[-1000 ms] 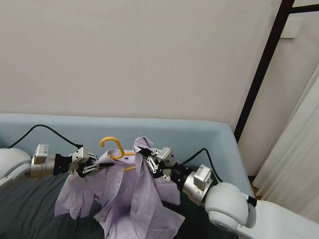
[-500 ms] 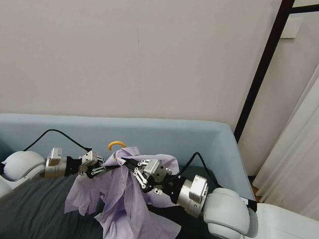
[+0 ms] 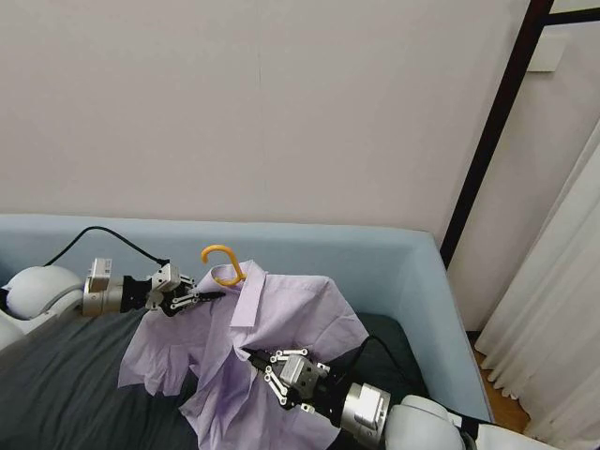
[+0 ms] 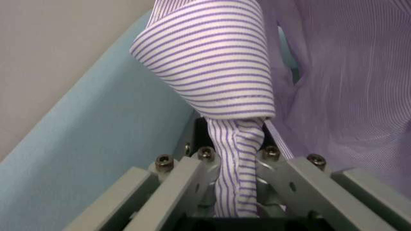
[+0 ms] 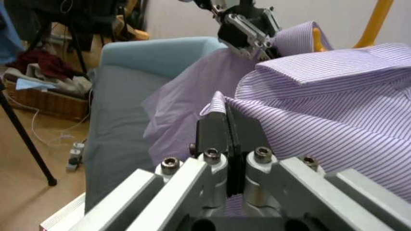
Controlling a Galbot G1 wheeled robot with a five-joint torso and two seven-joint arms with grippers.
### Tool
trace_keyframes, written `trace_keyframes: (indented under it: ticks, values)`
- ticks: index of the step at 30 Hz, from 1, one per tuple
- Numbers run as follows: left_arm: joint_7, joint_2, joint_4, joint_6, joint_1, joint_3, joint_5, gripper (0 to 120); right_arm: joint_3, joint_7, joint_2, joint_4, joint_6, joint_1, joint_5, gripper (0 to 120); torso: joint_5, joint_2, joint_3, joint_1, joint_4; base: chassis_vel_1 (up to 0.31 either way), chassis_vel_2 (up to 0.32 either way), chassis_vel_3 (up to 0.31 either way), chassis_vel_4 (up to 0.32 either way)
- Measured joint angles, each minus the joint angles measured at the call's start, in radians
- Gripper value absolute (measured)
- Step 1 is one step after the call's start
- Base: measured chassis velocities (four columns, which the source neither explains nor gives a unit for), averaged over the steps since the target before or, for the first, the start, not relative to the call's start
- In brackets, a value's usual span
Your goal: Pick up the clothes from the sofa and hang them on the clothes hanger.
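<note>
The left hand (image 3: 211, 297) is pinching a fold of the purple striped shirt (image 3: 286, 319) by the collar. The right hand (image 3: 258, 364) is clamped shut on the shirt's front edge lower down, while the shirt is draping over the yellow hanger (image 3: 223, 262) above the sofa (image 3: 394, 272). If either hand pulls sideways, I reckon the shirt could slip off a hanger shoulder, or the hanger could tip out.

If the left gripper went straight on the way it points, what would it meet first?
The purple striped shirt: the left gripper is shut on it, collar fold right ahead. The yellow hanger probably lies beyond; depth unclear.
</note>
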Motion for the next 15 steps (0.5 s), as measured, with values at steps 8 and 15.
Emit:
trace_keyframes:
  ticks: [8, 15]
  values:
    - [0.002, 0.024, -0.019, -0.004, -0.005, 0.002, -0.002, 1, 0.030, -0.015, 0.047, -0.079, 0.021, -0.047, -0.057, 0, -0.0001, 0.000, 0.000, 0.000, 0.0001, 0.000, 0.000, 0.000, 0.000]
    - [0.003, 0.058, -0.048, -0.016, 0.009, -0.046, -0.004, 1, 0.072, -0.009, 0.084, -0.098, 0.003, -0.069, -0.041, 8, 0.0001, 0.000, 0.000, 0.000, 0.0001, 0.000, 0.000, 0.000, 0.000]
